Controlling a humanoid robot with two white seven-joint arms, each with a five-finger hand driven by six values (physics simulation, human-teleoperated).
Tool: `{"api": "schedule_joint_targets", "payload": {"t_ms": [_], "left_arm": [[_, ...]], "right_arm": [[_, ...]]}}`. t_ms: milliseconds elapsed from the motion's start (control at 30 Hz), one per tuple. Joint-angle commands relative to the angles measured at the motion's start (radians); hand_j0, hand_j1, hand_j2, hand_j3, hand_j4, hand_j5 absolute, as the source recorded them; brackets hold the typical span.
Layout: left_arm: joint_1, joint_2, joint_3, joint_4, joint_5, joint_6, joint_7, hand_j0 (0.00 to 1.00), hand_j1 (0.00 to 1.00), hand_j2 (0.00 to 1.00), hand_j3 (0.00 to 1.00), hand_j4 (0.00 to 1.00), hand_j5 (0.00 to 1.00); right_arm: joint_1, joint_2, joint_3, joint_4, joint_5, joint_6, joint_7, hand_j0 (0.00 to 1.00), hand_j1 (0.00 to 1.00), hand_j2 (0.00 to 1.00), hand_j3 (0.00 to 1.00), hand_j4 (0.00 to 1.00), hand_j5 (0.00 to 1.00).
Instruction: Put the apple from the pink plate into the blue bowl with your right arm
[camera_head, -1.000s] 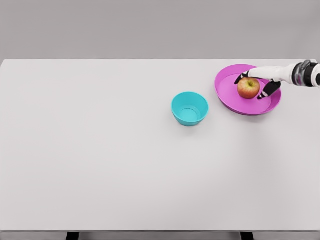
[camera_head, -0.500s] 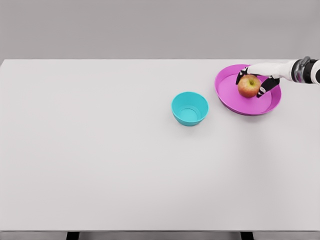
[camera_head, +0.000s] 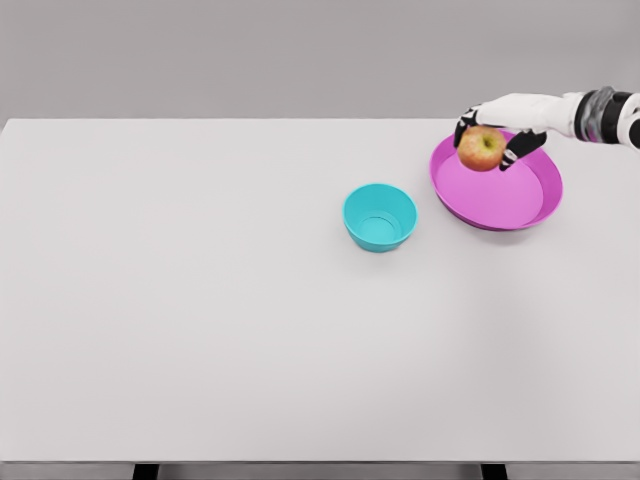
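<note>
My right hand (camera_head: 487, 135) reaches in from the right edge and is shut on a red-yellow apple (camera_head: 481, 149). Its dark fingertips wrap both sides of the fruit. The apple hangs in the air above the far left rim of the pink plate (camera_head: 500, 200). The blue bowl (camera_head: 380, 216) stands upright and holds nothing, on the white table to the left of the plate and nearer to me than the apple. My left arm does not show.
The white table (camera_head: 200, 300) spans the whole view, its far edge against a grey wall. Plate and bowl stand close together, a small gap between their rims.
The right hand closed around the apple and lifted it off the plate, carrying it up and to the left. Plate and bowl stayed put.
</note>
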Motion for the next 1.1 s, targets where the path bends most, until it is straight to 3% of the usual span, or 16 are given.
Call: {"api": "schedule_joint_targets", "payload": {"t_ms": [0, 333, 533, 733, 900, 1067], "left_arm": [[0.000, 0.000, 0.000, 0.000, 0.000, 0.000, 0.000, 1.00, 1.00, 1.00, 1.00, 1.00, 1.00], [0.000, 0.000, 0.000, 0.000, 0.000, 0.001, -0.001, 1.00, 1.00, 1.00, 1.00, 1.00, 1.00], [0.000, 0.000, 0.000, 0.000, 0.000, 0.000, -0.001, 1.00, 1.00, 1.00, 1.00, 1.00, 1.00], [0.000, 0.000, 0.000, 0.000, 0.000, 0.000, 0.000, 1.00, 1.00, 1.00, 1.00, 1.00, 1.00], [0.000, 0.000, 0.000, 0.000, 0.000, 0.000, 0.000, 1.00, 1.00, 1.00, 1.00, 1.00, 1.00], [0.000, 0.000, 0.000, 0.000, 0.000, 0.000, 0.000, 1.00, 1.00, 1.00, 1.00, 1.00, 1.00]], "right_arm": [[0.000, -0.011, -0.008, -0.070, -0.007, 0.003, 0.000, 0.48, 0.48, 0.48, 0.48, 0.48, 0.48], [0.012, -0.027, -0.005, -0.222, -0.010, 0.003, 0.000, 0.47, 0.47, 0.47, 0.47, 0.47, 0.47], [0.046, -0.036, -0.001, -0.363, -0.010, 0.003, 0.000, 0.47, 0.47, 0.47, 0.47, 0.47, 0.47], [0.072, -0.039, 0.001, -0.426, -0.010, 0.003, 0.000, 0.47, 0.47, 0.47, 0.47, 0.47, 0.47], [0.110, -0.069, 0.001, -0.539, -0.010, 0.003, 0.000, 0.47, 0.47, 0.47, 0.47, 0.47, 0.47], [0.137, -0.082, 0.002, -0.596, -0.010, 0.003, 0.000, 0.47, 0.47, 0.47, 0.47, 0.47, 0.47]]}}
